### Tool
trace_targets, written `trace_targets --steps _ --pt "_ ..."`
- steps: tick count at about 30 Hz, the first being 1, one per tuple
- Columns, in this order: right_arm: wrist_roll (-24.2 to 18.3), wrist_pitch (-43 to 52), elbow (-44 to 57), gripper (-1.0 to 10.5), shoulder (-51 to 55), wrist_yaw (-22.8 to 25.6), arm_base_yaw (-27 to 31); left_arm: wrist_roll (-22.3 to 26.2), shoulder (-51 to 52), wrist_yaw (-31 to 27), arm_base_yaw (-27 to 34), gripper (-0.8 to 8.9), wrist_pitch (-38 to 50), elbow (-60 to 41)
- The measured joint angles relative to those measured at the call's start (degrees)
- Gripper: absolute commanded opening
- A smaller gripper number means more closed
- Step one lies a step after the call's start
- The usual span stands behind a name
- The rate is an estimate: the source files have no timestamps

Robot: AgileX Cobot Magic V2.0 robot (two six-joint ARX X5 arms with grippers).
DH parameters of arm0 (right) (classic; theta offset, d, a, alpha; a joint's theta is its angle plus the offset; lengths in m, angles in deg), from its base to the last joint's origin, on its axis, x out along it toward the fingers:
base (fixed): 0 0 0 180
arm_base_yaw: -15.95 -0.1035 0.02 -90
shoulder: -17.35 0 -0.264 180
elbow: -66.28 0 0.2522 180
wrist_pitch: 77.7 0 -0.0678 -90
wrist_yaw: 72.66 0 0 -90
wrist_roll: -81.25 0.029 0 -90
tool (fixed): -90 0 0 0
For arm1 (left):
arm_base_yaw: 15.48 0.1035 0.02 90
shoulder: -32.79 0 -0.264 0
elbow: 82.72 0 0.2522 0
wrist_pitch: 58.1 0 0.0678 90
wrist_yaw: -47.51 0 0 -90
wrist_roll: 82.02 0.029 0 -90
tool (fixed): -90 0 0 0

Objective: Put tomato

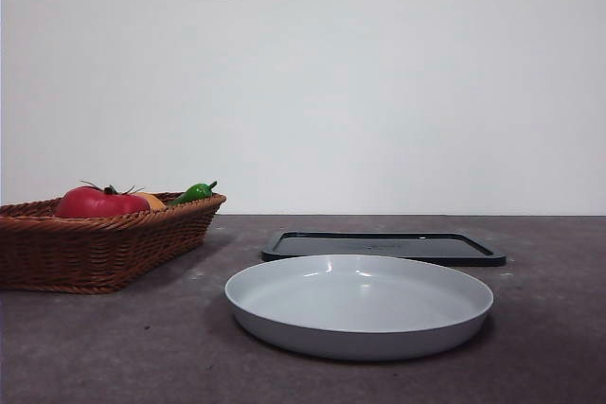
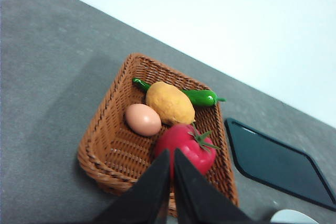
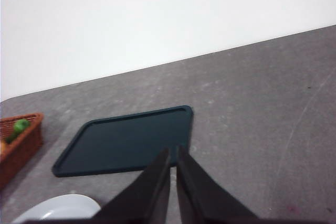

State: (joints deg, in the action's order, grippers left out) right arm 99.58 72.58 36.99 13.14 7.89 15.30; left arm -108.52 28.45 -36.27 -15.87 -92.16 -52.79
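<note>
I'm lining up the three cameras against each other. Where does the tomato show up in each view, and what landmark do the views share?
Front view: the tomato peeks over the wicker basket's rim, at the left.
Left wrist view: it lies in the basket beside the egg, just beyond the left gripper.
Right wrist view: not in it; only the basket's corner shows.
Shared landmark: the black tray, seen in all three.

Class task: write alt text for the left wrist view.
A red tomato lies in a wicker basket with a yellow-orange fruit, an egg and a green pepper. The left gripper hangs above, jaws shut.
</note>
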Motion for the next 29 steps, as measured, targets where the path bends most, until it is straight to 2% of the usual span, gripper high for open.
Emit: trace_targets --steps 7,11,20,26,29 --pt "-1.29 -6.67 -12.44 0.1 -7.96 -3.04 0.0 4.33 -7.67 2.69 0.0 0.1 -5.53 9.44" --pt "-3.96 -12.22 -18.86 0.1 -14.05 -5.35 0.0 8.04 -13.2 5.03 -0.02 0.1 -8.37 14.93" --pt "-10.93 -25.9 -31.82 0.1 -27.93 -12.46 -0.48 16.13 -24.94 14.43 -0.04 0.1 -19.71 25.03" --pt "-14.08 -32.35 -37.27 0.1 -35.56 -15.32 -4.61 20.59 -30.42 17.75 -1.44 0.1 -26.58 30.62" --pt "-15.63 -34.73 -39.12 0.1 -39.08 -15.93 -8.79 23.04 -32.94 17.84 -3.58 0.1 -30.84 34.23"
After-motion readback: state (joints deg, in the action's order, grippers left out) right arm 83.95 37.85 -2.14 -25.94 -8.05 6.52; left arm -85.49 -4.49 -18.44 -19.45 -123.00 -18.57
